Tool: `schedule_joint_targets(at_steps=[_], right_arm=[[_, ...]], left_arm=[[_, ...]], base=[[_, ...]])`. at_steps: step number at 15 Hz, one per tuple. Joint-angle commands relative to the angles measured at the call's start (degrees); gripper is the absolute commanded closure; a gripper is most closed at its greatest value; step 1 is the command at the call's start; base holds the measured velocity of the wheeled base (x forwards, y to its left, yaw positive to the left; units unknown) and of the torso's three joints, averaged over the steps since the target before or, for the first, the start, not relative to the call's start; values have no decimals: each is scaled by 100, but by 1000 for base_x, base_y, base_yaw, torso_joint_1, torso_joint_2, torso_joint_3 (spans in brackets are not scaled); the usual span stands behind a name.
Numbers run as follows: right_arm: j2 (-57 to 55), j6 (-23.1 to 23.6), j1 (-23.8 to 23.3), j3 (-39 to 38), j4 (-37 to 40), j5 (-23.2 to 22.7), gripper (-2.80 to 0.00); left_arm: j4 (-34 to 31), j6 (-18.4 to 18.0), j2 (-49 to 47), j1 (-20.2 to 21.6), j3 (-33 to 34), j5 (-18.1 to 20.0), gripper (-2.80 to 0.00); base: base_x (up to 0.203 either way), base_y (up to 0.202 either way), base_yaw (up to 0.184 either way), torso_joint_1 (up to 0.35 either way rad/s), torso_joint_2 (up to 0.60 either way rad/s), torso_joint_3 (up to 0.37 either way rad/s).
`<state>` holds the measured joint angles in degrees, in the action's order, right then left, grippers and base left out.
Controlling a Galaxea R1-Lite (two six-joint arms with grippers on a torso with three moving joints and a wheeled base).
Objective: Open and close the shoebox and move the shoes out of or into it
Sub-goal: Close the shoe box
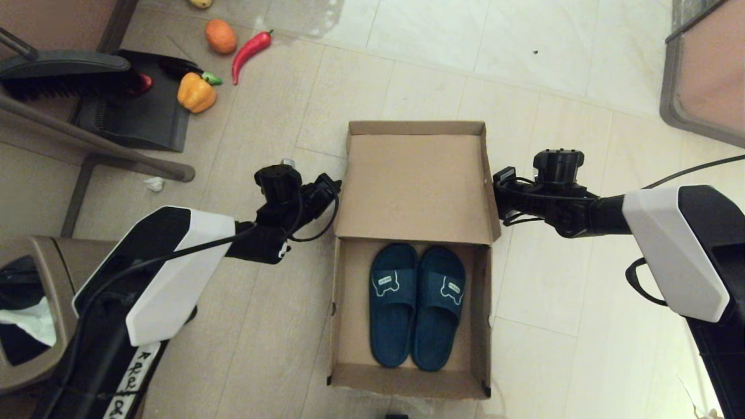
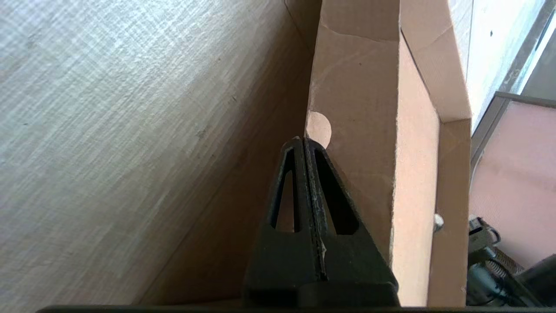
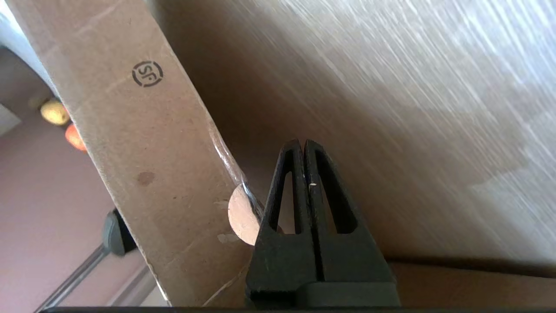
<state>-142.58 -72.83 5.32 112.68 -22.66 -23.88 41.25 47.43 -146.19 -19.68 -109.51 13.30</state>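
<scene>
The brown cardboard shoebox [image 1: 348, 302] sits open on the tiled floor, its hinged lid [image 1: 416, 186] raised and leaning away from me. Inside lie the two dark teal slide sandals, the left one [image 1: 393, 302] and the right one [image 1: 439, 305], side by side with logo straps up. My left gripper [image 1: 330, 187] is shut on the lid's left side flap [image 2: 356, 108], its tips [image 2: 302, 140] by a half-round notch. My right gripper [image 1: 499, 177] is shut beside the lid's right side flap [image 3: 143, 143]. Whether the right one touches the lid I cannot tell.
A brown trash bin [image 1: 35, 308] stands at the lower left. A black dustpan [image 1: 137, 110] and brush [image 1: 64, 73] lie at the upper left with a yellow pepper [image 1: 197, 92], red chili [image 1: 250, 51] and orange [image 1: 220, 36]. Furniture [image 1: 704, 75] is at the upper right.
</scene>
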Motion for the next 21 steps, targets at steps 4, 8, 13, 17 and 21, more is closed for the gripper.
schedule_joint_targets(at_steps=[4, 8, 13, 17, 21], right_arm=[[59, -244, 22, 0, -69, -454, 0], [125, -408, 0, 0, -80, -820, 0], [177, -523, -216, -9, -89, -928, 0], [289, -1135, -472, -16, -612, -1768, 0], [325, -2634, -859, -18, -1854, -2778, 0]], left_arm=[[6, 29, 116, -54, 0, -2, 0], [-3, 29, 221, -96, 0, 5, 0], [-74, 29, 432, -165, 0, -3, 0], [-146, 29, 514, -221, 0, -3, 0], [-153, 29, 618, -221, 0, 13, 0]], base=[[0, 0, 0, 0, 0, 0], [0, 0, 0, 0, 0, 0], [0, 0, 0, 0, 0, 0], [0, 0, 0, 0, 0, 0], [0, 0, 0, 0, 0, 0]])
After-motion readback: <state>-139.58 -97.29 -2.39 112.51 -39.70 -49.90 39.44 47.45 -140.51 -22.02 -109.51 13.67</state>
